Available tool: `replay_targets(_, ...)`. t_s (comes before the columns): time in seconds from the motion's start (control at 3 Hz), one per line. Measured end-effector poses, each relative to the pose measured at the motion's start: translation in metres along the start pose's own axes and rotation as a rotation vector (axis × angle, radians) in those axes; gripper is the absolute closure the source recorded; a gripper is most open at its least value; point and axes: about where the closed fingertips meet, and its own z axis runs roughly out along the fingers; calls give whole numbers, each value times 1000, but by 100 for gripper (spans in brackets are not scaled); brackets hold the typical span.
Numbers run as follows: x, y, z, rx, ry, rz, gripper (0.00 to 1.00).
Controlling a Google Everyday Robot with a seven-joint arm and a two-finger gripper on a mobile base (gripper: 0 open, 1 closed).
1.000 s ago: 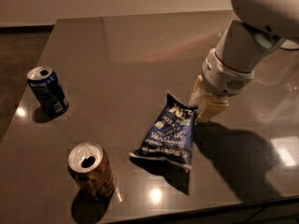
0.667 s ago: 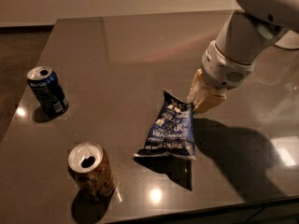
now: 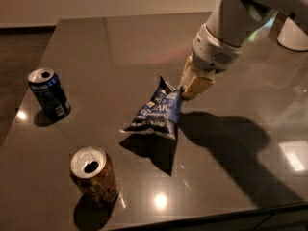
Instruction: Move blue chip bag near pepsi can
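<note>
The blue chip bag (image 3: 156,110) hangs tilted over the middle of the dark table, its top corner pinched in my gripper (image 3: 185,91) and its lower end lifted off the surface above its shadow. The gripper, with tan fingers (image 3: 196,83) under a white wrist, is shut on the bag's upper right end. The pepsi can (image 3: 48,94), dark blue with a silver top, stands upright at the table's left side, well to the left of the bag.
An orange-brown can (image 3: 95,175) with an open silver top stands near the front edge, below and left of the bag. The table's front edge (image 3: 202,218) runs along the bottom. My white arm (image 3: 240,18) reaches in from the upper right.
The gripper has lifted the bag's top end and carried the bag up and slightly left; the bag's lower end has come off the table. Both cans have not moved.
</note>
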Motion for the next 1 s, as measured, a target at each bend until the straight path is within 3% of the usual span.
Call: replay_targets(1.0, -94, -26, 30, 19, -186, -109, 100)
